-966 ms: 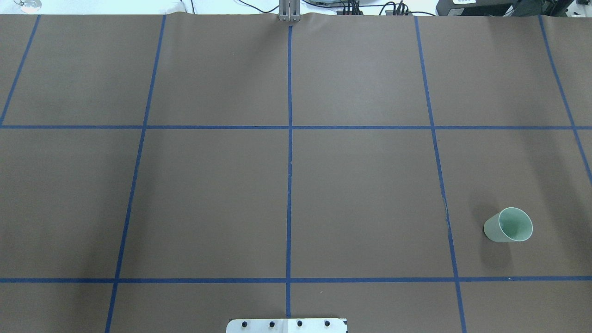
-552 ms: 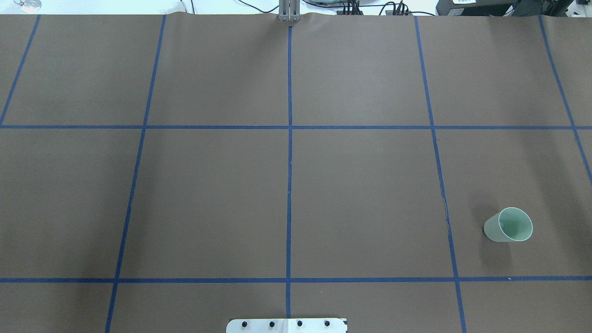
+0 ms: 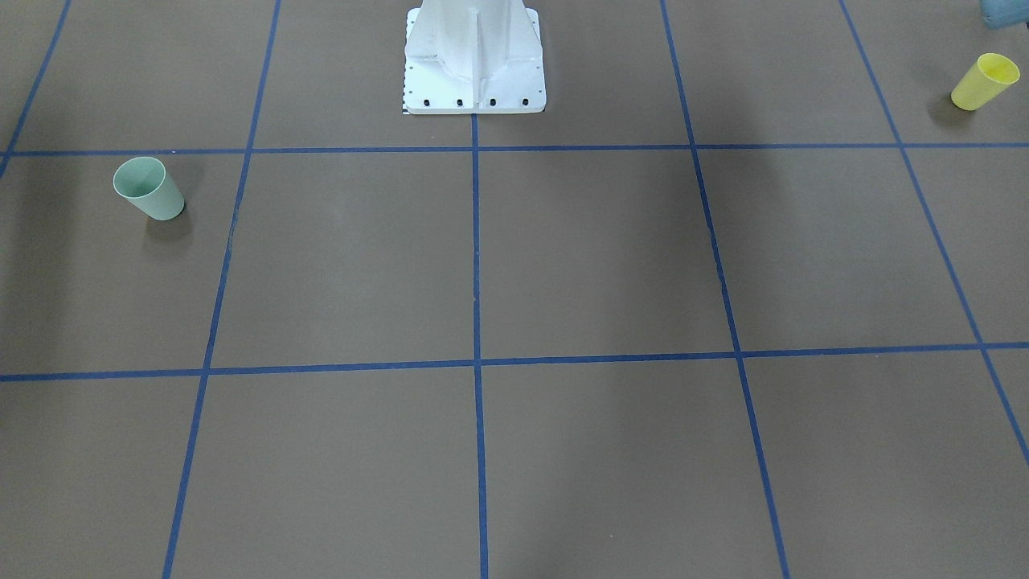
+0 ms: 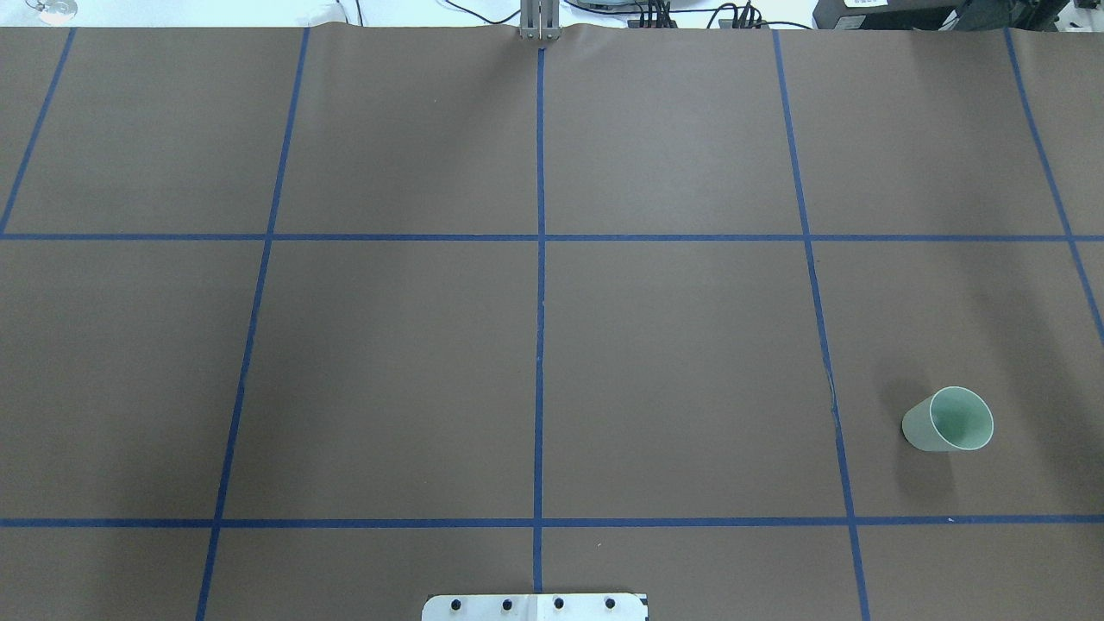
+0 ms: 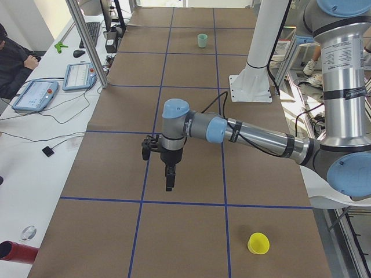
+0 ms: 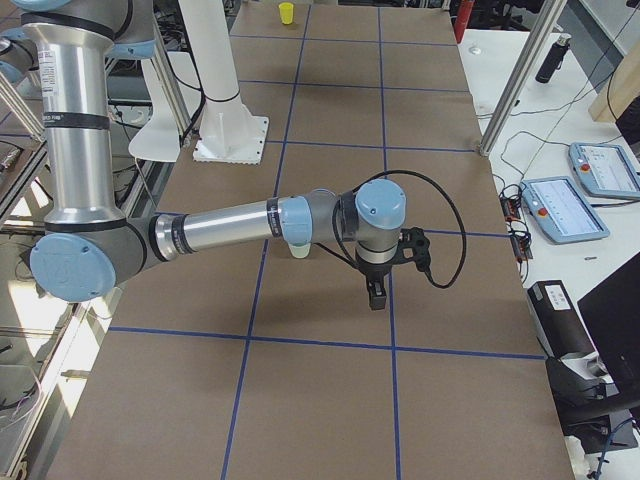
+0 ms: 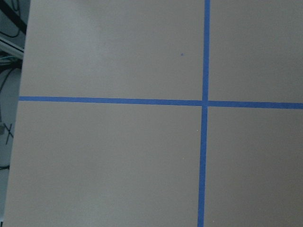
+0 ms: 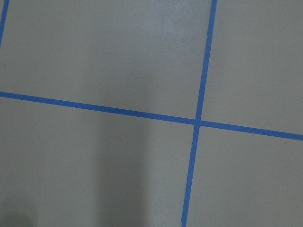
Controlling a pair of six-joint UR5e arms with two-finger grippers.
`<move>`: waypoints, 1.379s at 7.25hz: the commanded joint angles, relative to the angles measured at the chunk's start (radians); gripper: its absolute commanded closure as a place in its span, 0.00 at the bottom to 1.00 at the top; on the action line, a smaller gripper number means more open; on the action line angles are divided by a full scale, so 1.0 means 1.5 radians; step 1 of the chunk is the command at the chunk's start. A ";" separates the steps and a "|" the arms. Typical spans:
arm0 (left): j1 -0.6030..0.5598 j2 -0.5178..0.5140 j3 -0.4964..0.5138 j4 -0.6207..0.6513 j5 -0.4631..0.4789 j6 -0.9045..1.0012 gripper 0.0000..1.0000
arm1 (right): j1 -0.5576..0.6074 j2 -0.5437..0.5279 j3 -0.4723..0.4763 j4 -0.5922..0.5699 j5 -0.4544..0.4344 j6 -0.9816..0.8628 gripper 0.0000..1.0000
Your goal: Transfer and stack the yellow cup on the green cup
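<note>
Left pincer [image 5: 168,176] — hangs over bare desk [image 4: 388,371], pointing down; whether its jaws are apart or together cannot be told. Right pincer [image 6: 375,292] — poised likewise, state also untellable.

Yellow cup [image 3: 985,80]: upright, well apart from the left pincer, back toward the robot's side. Green cup [image 4: 949,420]: upright, near the right pincer, beside its forearm.

Step, as judged: outset, both cups standing free. The next move calls for the left pincer to reach the yellow cup and straddle its wall.

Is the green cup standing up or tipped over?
Standing up: the green cup rests on its narrow base, open mouth facing up.
</note>
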 commanded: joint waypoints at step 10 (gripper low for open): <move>0.410 0.027 0.100 0.314 0.202 -1.186 0.00 | 0.000 -0.058 0.071 -0.002 -0.024 0.002 0.01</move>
